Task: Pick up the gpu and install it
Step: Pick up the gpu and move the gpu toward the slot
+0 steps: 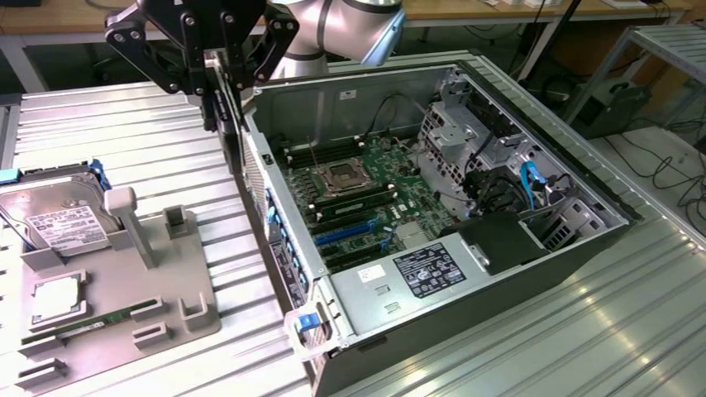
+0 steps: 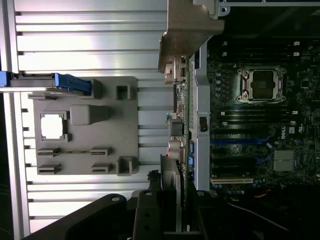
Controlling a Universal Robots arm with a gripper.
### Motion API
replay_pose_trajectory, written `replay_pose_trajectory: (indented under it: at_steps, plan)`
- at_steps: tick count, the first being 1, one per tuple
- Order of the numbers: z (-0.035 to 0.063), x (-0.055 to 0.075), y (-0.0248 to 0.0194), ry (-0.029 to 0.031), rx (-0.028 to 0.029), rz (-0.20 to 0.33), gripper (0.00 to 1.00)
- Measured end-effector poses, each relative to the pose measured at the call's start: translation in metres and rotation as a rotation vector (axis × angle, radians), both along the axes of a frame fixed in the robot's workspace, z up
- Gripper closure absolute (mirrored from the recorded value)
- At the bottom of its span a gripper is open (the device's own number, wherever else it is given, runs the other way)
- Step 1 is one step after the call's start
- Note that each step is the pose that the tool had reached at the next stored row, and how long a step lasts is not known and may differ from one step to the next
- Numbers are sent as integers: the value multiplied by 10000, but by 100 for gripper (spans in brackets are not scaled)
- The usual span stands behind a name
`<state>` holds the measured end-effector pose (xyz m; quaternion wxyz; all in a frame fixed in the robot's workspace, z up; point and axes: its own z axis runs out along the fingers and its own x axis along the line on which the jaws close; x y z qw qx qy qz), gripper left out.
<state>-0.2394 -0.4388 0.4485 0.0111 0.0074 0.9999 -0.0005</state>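
We take the open computer case (image 1: 617, 211) as our landmark. The pincer (image 1: 221, 70) is clamped on the gpu (image 1: 228, 124), gripping it by its upper edge so that the card hangs edge-down, thin and upright. It hangs directly over the case's side wall, the one that faces the grey parts holder (image 1: 111, 298), and is clear of the bench (image 1: 132, 116). We judge this vertical hold to be deliberate: a card carried on edge can meet a slot of the motherboard (image 1: 364, 190) straight on, with its metal bracket turned toward the case wall.

In the wrist view the gpu (image 2: 176, 125) runs as a narrow strip away from the pincer (image 2: 170, 212), right along the case wall, with the motherboard (image 2: 250, 125) to one side and the parts holder (image 2: 85, 125) to the other. So the card is lifted but not seated; the blue slots (image 1: 347, 233) inside the case are uncovered.

The arm (image 1: 342, 25) reaches in from beyond the case's far end, its wrist turned so the pincer points straight down. Outside the case, the holder carries the hard drive (image 1: 50, 219) and the memory stick (image 1: 83, 328).
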Motion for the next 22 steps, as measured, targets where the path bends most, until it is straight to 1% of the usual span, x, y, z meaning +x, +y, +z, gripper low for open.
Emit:
replay_pose_trajectory:
  at_steps: [13,22]
  plan:
    - [0,90,0,1,0,-1,72]
    - [0,186,0,1,-1,0,72]
